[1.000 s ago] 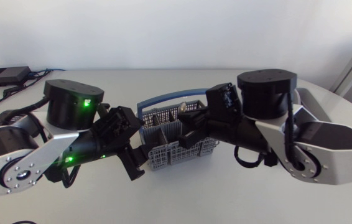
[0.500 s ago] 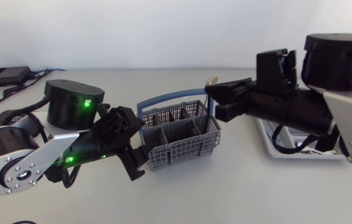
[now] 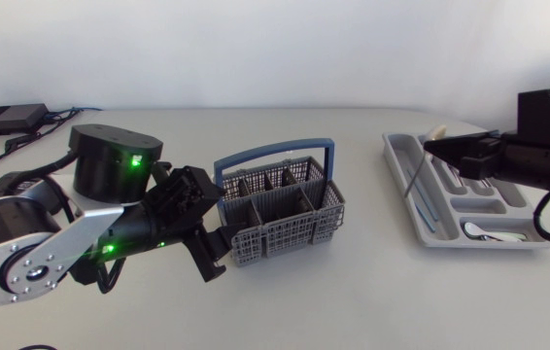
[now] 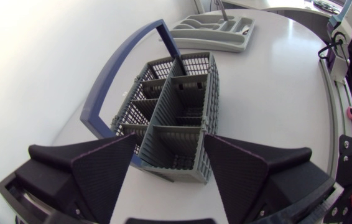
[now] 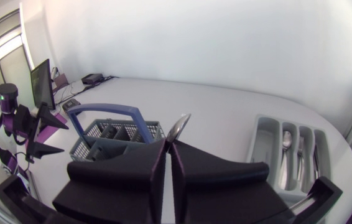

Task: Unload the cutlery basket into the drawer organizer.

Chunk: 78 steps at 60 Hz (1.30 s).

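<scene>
Right pincer (image 3: 430, 148) with spoon (image 3: 412, 179) above part-filled organizer (image 3: 469, 243)

A: Open passage? Noted any?
B: Bare table (image 3: 367, 243) lay open between cutlery basket (image 3: 280, 219) and drawer organizer (image 3: 398, 160), basket left, organizer right.
A: Obstacles?
B: Blue handle (image 3: 275, 151) arched along the basket's far side. Left gripper (image 4: 170, 143) stood spread at the basket's left end. Right gripper (image 3: 432, 148), pinching a utensil (image 3: 412, 178), hung over the organizer's left slots.

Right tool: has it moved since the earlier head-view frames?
Yes. The right tool, shut on a utensil, has swung rightward from over the basket, which stayed put, to above the drawer organizer, over its left compartments.
</scene>
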Available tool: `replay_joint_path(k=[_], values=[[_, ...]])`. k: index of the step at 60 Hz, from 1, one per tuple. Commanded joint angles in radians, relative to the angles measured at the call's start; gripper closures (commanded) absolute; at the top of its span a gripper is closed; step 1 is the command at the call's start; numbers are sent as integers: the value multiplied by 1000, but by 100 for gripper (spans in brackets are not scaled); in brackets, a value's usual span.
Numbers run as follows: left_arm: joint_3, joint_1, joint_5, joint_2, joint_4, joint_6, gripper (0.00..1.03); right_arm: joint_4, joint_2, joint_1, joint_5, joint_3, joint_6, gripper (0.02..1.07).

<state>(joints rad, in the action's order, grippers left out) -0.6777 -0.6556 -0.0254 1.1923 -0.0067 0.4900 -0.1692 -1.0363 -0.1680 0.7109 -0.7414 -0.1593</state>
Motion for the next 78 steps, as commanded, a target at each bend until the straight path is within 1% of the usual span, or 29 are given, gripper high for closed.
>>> replay_joint_path(k=[1,5,14,21,27,34,39,44,50,53,61,66,71,78], values=[[15,4,-1,0,-9,-22,27,-41,-30,-93,45,11,-135,101],[15,4,-1,-2,-10,-22,27,-85,-50,-160,75,4,-229,101],[17,2,-1,-2,-12,-22,27,-154,-130,-281,75,-18,-457,101],[17,1,-1,0,-15,-22,27,-176,-169,-346,70,-30,-574,101],[15,-1,-1,1,-19,-22,27,-202,-194,-378,15,-32,-737,101],[13,-1,-1,4,-22,-22,27,-191,-229,-418,-28,-23,-895,101],[13,-4,-1,16,-24,-22,27,-127,-265,-465,-54,4,-1011,101],[6,-12,10,24,-29,-22,27,-52,-309,-490,-71,16,-1062,101],[-5,-29,33,27,-35,-22,27,10,-384,-513,-85,10,-1128,101],[-10,-36,47,27,-39,-22,27,51,-423,-522,-100,4,-1138,101],[-13,-42,55,27,-61,-22,27,83,-498,-539,-120,-4,-1220,101],[-11,-42,68,23,-65,-22,27,195,-544,-539,-156,22,-1244,101],[-11,-44,68,20,-68,-24,27,247,-590,-538,-189,20,-1261,101],[-11,-50,74,20,-70,-25,27,260,-616,-531,-225,27,-1289,100]])
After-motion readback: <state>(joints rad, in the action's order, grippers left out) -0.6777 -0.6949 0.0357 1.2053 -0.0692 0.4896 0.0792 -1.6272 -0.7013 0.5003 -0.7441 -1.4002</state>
